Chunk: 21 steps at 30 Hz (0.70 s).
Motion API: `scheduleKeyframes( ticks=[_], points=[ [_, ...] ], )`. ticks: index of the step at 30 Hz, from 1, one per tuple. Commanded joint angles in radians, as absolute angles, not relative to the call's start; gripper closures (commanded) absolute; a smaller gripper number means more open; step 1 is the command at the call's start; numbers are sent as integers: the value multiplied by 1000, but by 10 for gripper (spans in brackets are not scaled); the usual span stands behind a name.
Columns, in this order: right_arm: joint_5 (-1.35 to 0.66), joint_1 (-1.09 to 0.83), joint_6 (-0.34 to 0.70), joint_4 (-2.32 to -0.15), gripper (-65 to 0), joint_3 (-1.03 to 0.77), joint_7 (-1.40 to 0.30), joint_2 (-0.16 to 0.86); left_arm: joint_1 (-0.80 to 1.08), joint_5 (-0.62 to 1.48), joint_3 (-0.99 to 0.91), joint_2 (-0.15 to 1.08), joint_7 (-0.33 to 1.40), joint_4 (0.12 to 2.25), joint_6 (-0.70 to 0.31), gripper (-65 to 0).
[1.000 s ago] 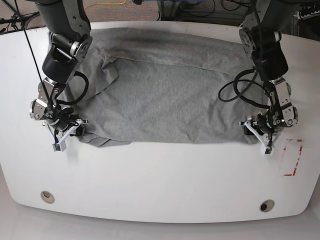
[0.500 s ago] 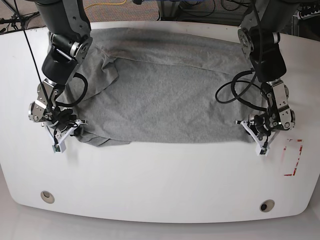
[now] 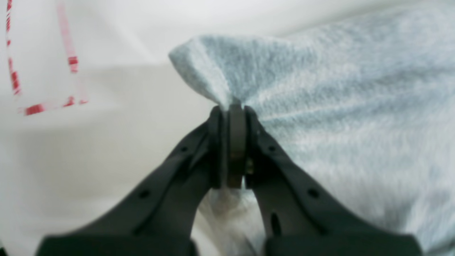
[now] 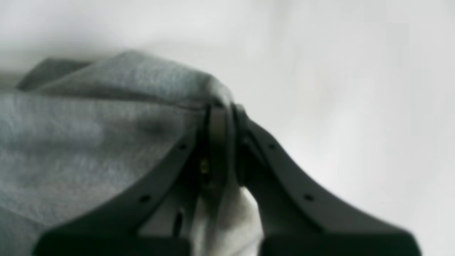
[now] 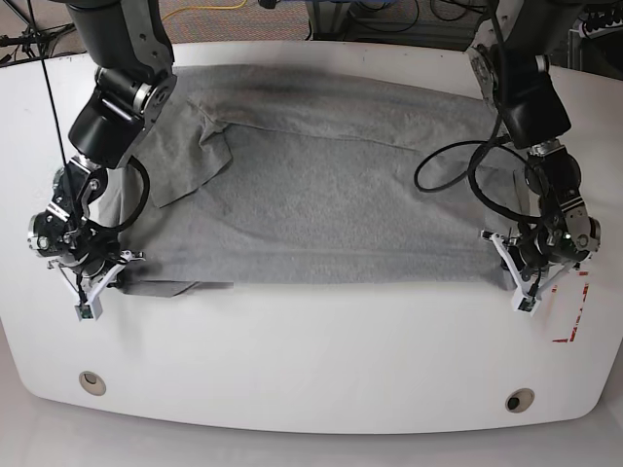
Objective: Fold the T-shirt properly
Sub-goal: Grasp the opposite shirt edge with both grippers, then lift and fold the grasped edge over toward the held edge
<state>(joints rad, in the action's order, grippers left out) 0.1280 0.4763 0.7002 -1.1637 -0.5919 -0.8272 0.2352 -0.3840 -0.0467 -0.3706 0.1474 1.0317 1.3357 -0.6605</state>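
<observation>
Left wrist view: left hand (image 3: 233,117) is pressed together, pinching a corner of the T-shirt (image 3: 337,117). Fabric peaks up just above the fingertips, so the corner looks raised off the counter (image 3: 117,142) rather than lying flat. Rest of the shirt runs off to the right of frame. Red dashed marking (image 3: 42,106) on the counter sits up-left, apart from the cloth. View is blurry, no hem detail.

Right wrist view: right hand (image 4: 222,117) also pressed together, pinching a fold of T-shirt (image 4: 89,135) edge at the tips. Cloth drapes away to the left, w/ a darker fold behind it. Bare counter (image 4: 355,89) to the right. Something pale shows between the finger bases; can't tell what, prob. more fabric or counter.

Base view: T-shirt (image 5: 331,185) lies spread across the far half of the counter (image 5: 311,360), plain grey side up, no lettering visible. Near edge reads as a taut straight line between right hand (image 5: 92,292) on view's left and left hand (image 5: 521,287) on view's right. My read: the two near corners are held apart to keep the edge tensioned, which would let it be carried over evenly for a fold. One sleeve (image 5: 190,170) sits crumpled near the view's upper left; a small flap of cloth lies just beside the right hand. Red marking (image 5: 574,326) just beside the left hand.

Containers: none in any view. Two round holes (image 5: 92,382) in the counter's near edge, contents not visible.
</observation>
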Motion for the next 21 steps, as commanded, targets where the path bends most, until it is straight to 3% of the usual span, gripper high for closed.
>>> scheduleKeyframes(
  ticks=[1, 21],
  points=[
    [122, 503, 698, -1236, 0, -593, -849, 255, -404, -48, -371, 162, 1041, 1395, -670, 0],
    [111, 286, 698, -1738, 0, -593, -1216, 249, -251, -47, -371, 191, 1046, 1575, -698, 0]
  ],
)
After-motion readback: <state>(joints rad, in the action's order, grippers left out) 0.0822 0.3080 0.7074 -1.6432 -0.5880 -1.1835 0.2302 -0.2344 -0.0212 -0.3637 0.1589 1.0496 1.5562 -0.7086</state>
